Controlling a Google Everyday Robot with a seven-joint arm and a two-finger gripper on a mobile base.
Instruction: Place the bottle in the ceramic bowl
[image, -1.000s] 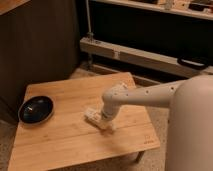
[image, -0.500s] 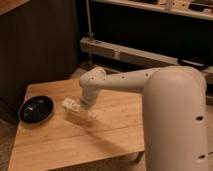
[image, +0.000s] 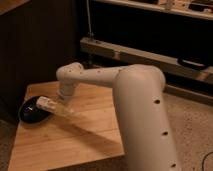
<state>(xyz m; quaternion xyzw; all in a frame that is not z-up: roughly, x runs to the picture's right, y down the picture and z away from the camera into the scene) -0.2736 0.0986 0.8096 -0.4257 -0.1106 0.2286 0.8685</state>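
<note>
The whitish body of my gripper lies roughly level, and no bottle shows in it. The gripper is shut and just above the right rim of the black ceramic bowl (image: 31, 113). The bowl sits at the left edge of the wooden table (image: 85, 135). My white arm (image: 100, 77) reaches in from the right and hides the table's back right part.
A dark wall panel (image: 35, 45) stands behind the table on the left. A metal rack with a low rail (image: 130, 52) runs across the back. Speckled floor (image: 195, 130) lies to the right of the table.
My arm has swung left across the table, moving the shut gripper from the table's middle to just over the bowl's right rim. The bowl has not moved.
</note>
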